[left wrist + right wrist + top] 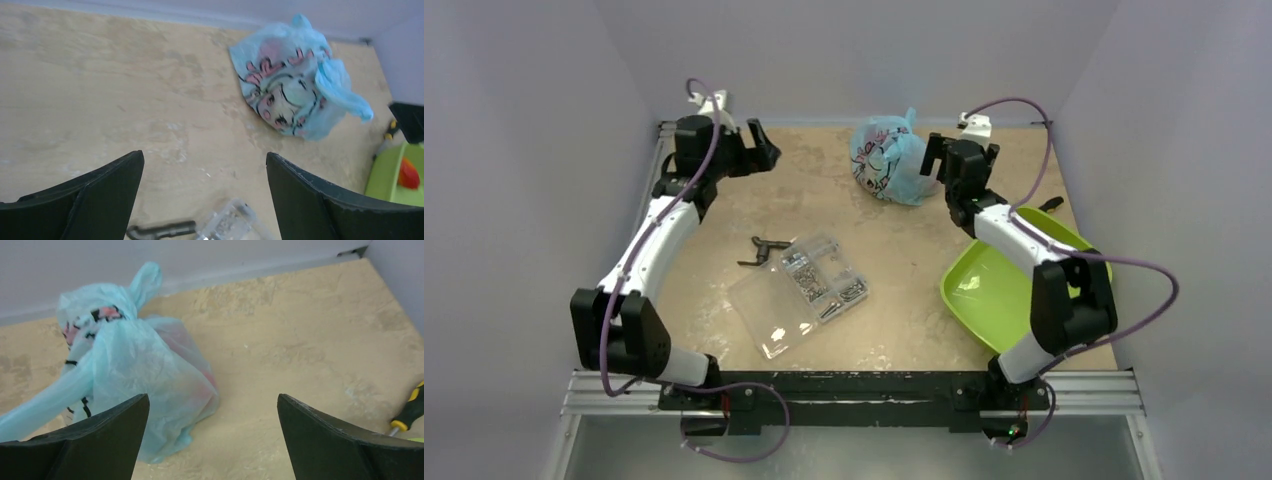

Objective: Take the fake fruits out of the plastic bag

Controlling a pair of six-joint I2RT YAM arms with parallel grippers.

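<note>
The light-blue plastic bag (889,160) with a pink and dark cartoon print lies bunched at the back middle of the table. It also shows in the left wrist view (287,92) and in the right wrist view (135,365), where a reddish shape (202,377) shows faintly through it. One red-orange fake fruit (408,175) lies in the lime-green tray (390,180). No banana or green fruit is visible. My left gripper (769,148) (205,160) is open and empty, well left of the bag. My right gripper (961,152) (212,402) is open and empty, just right of the bag, not touching it.
A clear compartment box (804,290) (230,222) with small metal parts sits mid-table, a black tool (764,250) (160,231) beside it. The green tray (984,290) lies at the right, under my right arm. A yellow-handled screwdriver (410,412) (1049,205) lies near it. Walls enclose the table.
</note>
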